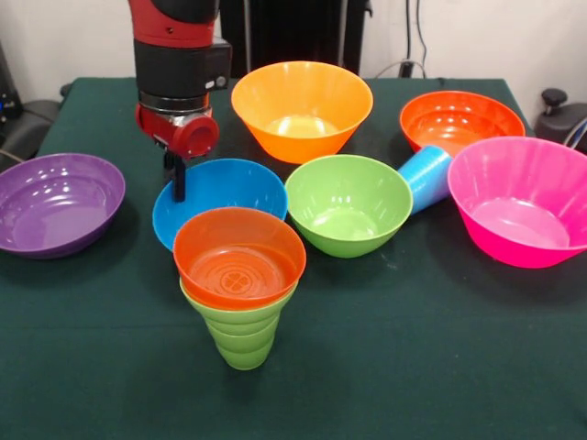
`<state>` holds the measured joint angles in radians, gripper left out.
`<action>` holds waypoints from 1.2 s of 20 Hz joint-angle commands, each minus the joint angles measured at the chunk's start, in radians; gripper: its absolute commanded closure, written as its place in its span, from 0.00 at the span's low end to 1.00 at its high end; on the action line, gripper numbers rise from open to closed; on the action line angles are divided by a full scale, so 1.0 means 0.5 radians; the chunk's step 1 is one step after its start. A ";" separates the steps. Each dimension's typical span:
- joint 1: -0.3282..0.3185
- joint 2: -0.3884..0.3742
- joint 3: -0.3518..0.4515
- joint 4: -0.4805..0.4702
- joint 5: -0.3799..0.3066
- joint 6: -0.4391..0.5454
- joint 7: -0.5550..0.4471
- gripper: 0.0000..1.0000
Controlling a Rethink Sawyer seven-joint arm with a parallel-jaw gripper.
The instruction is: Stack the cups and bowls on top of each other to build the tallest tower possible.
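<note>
One dark green tablecloth [440, 367], white wall [64, 37].

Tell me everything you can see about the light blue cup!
The light blue cup is a small, smooth, shiny tumbler that looks like plastic. It is tipped over on its side on the green table, not standing up. Its narrower end points toward the green bowl, and its other end runs up toward the dark orange bowl. It lies squeezed between the green bowl and the pink bowl and seems to touch them. Nothing is stacked on it.
</note>
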<state>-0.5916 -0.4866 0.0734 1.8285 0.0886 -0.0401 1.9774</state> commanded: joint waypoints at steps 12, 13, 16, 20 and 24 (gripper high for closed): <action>0.128 -0.177 -0.013 0.080 0.006 0.663 0.143 1.00; 0.137 -0.191 -0.038 0.088 0.008 0.736 0.139 1.00; 0.164 -0.209 -0.080 0.093 0.000 0.860 0.148 1.00; 0.177 -0.264 -0.106 0.151 -0.026 0.930 0.167 1.00; 0.177 -0.357 -0.123 0.192 -0.037 1.023 0.162 1.00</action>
<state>-0.5368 -0.6222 -0.0060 1.8583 0.0874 0.3494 1.9774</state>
